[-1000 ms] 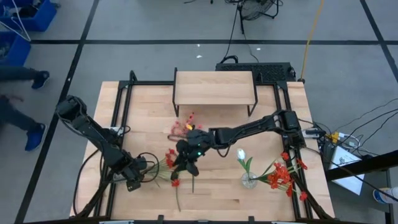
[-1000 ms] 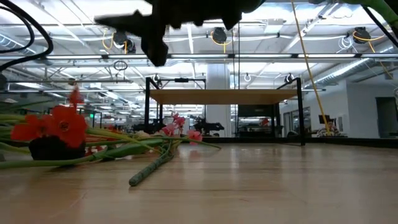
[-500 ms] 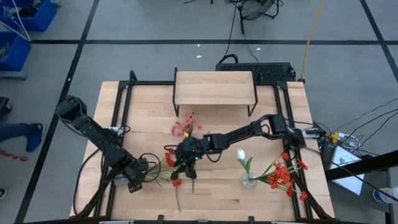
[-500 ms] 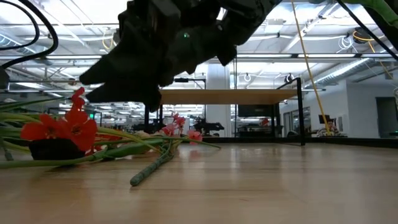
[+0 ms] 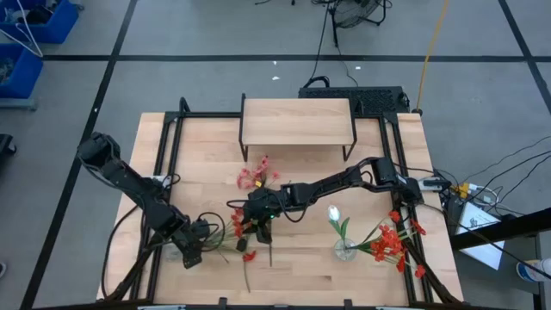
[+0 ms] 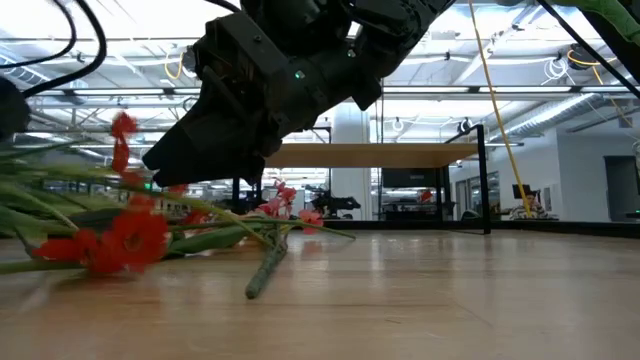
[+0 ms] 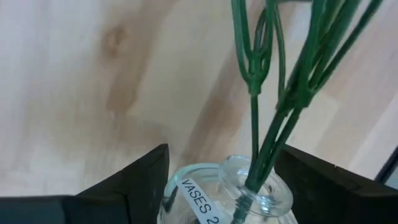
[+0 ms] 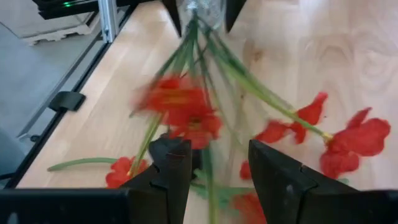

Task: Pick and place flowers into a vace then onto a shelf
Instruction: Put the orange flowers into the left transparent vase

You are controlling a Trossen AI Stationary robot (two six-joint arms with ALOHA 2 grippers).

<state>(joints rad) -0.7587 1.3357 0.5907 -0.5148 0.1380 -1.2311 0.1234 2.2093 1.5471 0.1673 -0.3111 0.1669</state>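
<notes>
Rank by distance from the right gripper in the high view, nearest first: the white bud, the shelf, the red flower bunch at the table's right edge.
From the right gripper:
1. White bud, to its right.
2. Shelf, at the table's far edge.
3. Red flower bunch, at the right edge.

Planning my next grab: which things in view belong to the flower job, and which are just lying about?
Job:
- red flowers in the glass vase held by the left gripper
- right gripper, open over them
- pink flowers
- second vase with white bud
- shelf

Lying about:
- blue bins
- black box
- papers
</notes>
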